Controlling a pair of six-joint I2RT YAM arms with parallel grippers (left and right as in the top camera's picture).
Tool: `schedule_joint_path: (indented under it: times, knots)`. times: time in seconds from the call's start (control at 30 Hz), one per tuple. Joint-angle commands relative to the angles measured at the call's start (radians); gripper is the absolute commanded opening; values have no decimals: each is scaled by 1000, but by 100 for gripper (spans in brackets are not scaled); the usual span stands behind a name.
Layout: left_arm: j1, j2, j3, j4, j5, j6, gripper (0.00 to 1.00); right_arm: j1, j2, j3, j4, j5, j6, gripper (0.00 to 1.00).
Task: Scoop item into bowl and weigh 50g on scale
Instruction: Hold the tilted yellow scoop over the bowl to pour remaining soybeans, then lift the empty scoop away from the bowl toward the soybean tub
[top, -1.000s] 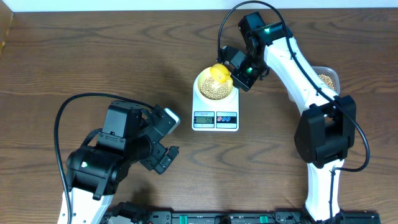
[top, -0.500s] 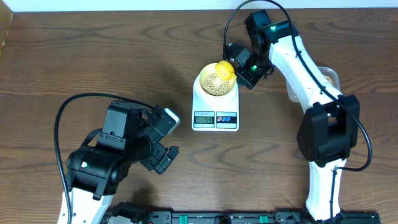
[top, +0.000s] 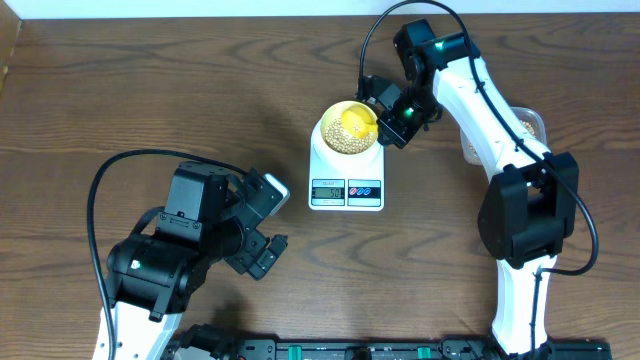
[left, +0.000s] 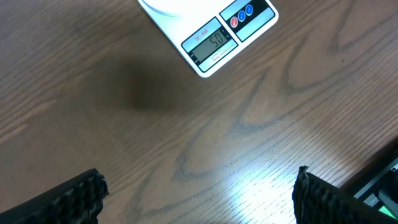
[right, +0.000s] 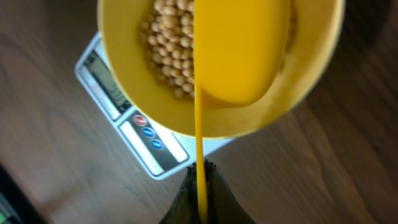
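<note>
The white scale (top: 346, 182) stands at the table's middle, with the pale yellow bowl (top: 324, 136) of tan beans (top: 344, 143) on its platform. My right gripper (top: 393, 118) is shut on the handle of a yellow scoop (top: 356, 119), whose blade hangs over the bowl's right side. In the right wrist view the scoop (right: 236, 50) covers part of the beans (right: 166, 43) in the bowl (right: 305, 87), above my fingers (right: 200, 186). The scale's display (left: 211, 42) reads about 50. My left gripper (left: 196, 202) is open and empty over bare wood, near the scale's front left.
A clear tub (top: 530, 126) holding more beans stands at the right, partly behind the right arm. The left arm's body (top: 165, 255) fills the front left. The table's far edge runs along the top.
My right gripper with the scoop moved a little back and right from over the bowl's centre, then eased slightly back. The left arm has not moved.
</note>
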Motion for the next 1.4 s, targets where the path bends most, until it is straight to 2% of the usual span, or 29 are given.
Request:
schedule_joint_path:
  times: [0.0,0.4,0.57,0.73,0.9,1.03,1.17,1.37]
  knots:
    - [6,0,31,-2,-6,5,98,0,-8,11,-6,-80,8,1]
    - [6,0,32,-2,-6,6,98,-31,-69,13,-42,-162,9,1]
    - [6,0,32,-2,-6,6,98,-100,-110,13,-90,-246,9,1]
    - [6,0,31,-2,-6,6,98,-219,-148,13,-159,-238,8,1]
    - [6,0,31,-2,-6,6,98,-355,-164,13,-239,-118,9,1]
    - [6,0,31,-2,-6,5,98,-470,-165,13,-277,79,51,2]
    - [6,0,32,-2,-6,6,98,-501,-165,13,-277,240,101,2]
    - [6,0,31,-2,-6,6,98,-465,-165,13,-274,472,240,2]
